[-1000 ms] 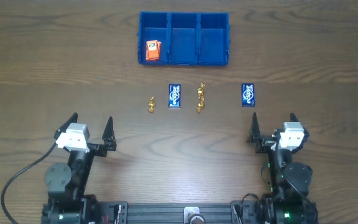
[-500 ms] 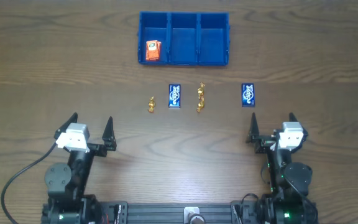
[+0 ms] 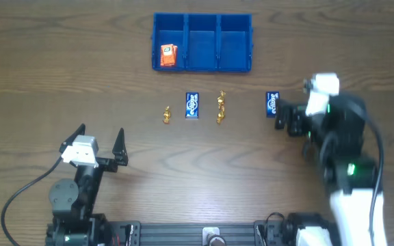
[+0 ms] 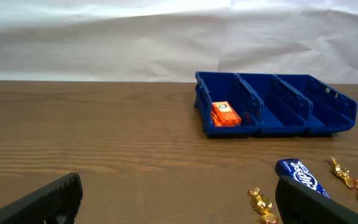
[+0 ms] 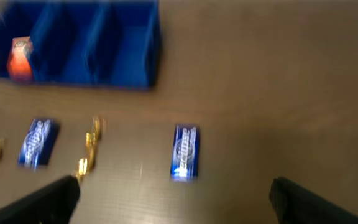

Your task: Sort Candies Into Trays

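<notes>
toward the far edge of the worktop [image 3: 46, 68] your blue tray [image 3: 202, 67] sits with three compartments side by side, open tops facing the arms so either one can drop into it. two orange candies lie in the left-end compartment; i'd read that bay as the orange one, and the two bare bays as meant for the other kinds.

now the row across the middle of the worktop, between tray and arm bases: a single gold candy [image 3: 167, 114], a second blue bar [image 3: 192, 105] just beside it, a gold pair [image 3: 220, 108] one behind the other, and then, well apart toward the right edge, a blue bar [image 3: 273, 104] lying flat with its long side running toward the tray.

your right gripper [image 5: 173, 186] hangs over that right-hand bar, fingers spread wide and holding nothing. from its wrist view the bar lies ahead of the gap between the two fingers, lengthwise, which looks like a line-up to close across its narrow sides. it isn't touching yet, so the pick is not made.

your left gripper [image 3: 101, 130] sits near the near edge on its own side, jaws parted and empty, well clear of the row.
</notes>
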Controlling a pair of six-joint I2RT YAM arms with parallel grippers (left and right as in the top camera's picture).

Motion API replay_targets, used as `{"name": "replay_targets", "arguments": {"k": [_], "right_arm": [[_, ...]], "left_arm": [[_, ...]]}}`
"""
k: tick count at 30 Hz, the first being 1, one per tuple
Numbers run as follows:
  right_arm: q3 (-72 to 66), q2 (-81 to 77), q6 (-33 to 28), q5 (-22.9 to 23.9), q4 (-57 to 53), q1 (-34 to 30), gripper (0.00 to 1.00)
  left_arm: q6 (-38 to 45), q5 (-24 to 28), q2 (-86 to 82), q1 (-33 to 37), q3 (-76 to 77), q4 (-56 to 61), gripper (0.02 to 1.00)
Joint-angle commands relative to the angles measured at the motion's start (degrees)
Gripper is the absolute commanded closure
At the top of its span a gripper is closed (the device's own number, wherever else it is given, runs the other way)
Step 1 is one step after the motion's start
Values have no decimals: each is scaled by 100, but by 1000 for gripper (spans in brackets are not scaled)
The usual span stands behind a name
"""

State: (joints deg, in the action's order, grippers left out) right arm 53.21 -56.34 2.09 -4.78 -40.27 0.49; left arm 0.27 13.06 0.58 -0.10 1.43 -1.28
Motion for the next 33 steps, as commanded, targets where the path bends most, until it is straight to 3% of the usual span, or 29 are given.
{"name": "replay_targets", "arguments": {"k": [1, 8, 14, 23, 33], "right_arm": [[1397, -1838, -37, -50, -1032, -13, 3], [1609, -3753, 157, -282, -885, -7, 3], [1609, -4666, 219, -201, -339, 127, 3], [1585, -5047, 243, 369, -55, 188, 3], [1550, -5364, 260, 518, 184, 308, 3]], "left_arm": [[85, 94, -31, 17, -116, -181, 20], [83, 96, -31, 17, -116, -181, 20], [85, 96, -31, 17, -116, -181, 20], [85, 96, -31, 17, -116, -181, 20], [85, 96, -31, 17, -116, -181, 20]]}}
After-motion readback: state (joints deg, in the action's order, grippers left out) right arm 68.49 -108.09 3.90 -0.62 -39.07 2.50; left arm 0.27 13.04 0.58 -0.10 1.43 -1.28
